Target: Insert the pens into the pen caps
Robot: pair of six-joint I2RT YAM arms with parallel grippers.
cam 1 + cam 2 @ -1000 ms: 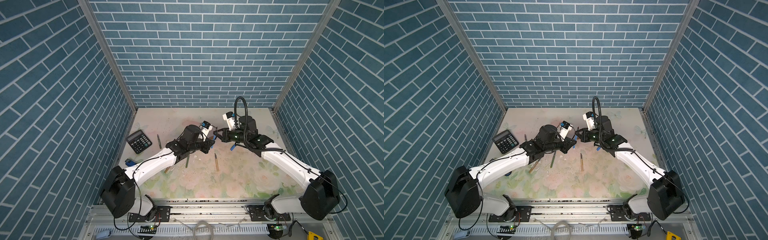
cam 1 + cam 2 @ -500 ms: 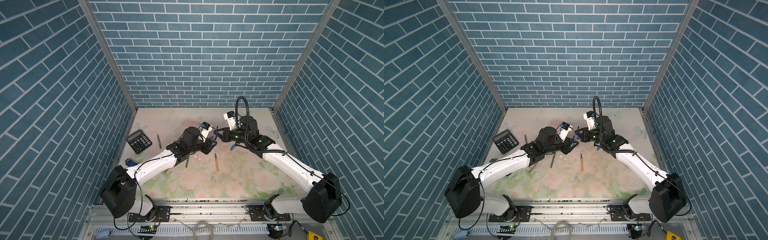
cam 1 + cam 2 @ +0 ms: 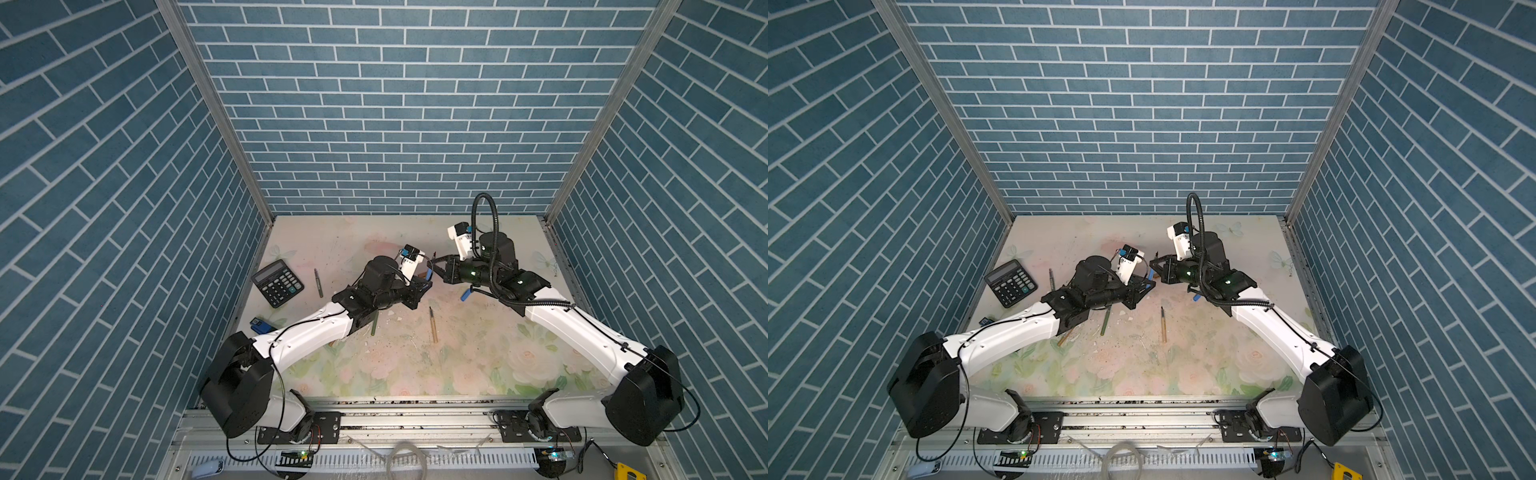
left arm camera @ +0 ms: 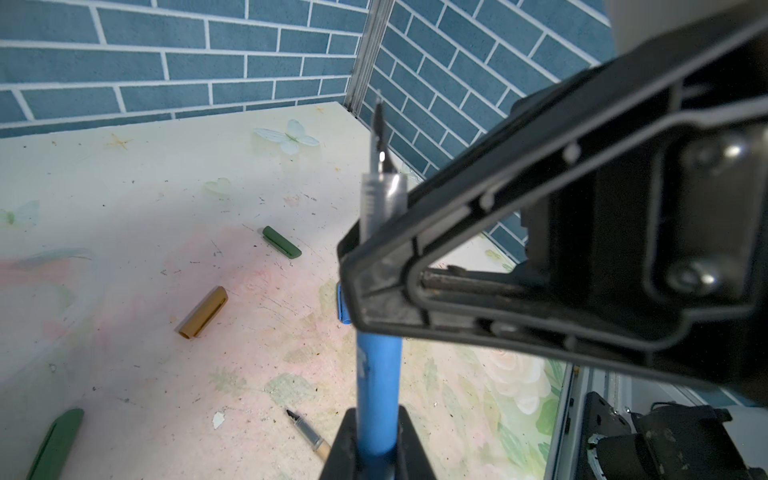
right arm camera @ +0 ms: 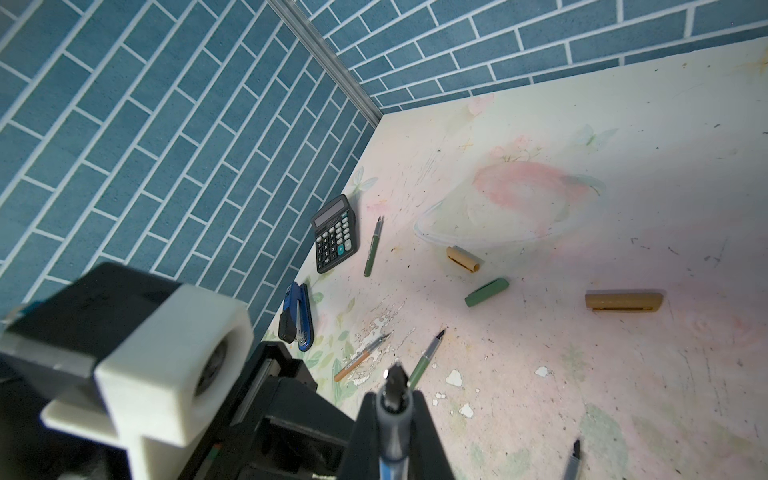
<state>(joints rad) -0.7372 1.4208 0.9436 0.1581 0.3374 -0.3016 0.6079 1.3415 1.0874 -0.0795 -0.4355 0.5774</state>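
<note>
The blue pen (image 4: 379, 374) is being clamped at the centre of both top views by the left gripper (image 4: 377, 419) and the right gripper (image 5: 392, 405) together. Should either arm be pulling before one lets go, the pen is probably being bent or twisted loose. The blue cap (image 3: 465, 294) is lying unheld on the table, just to the right.

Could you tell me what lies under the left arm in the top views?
A green pen and a tan pen poke out; the left arm covers the rest of each.

Top views both look down from up front at the whole desk (image 3: 457, 361); wrist cams hug it, facing opposite corners.
</note>
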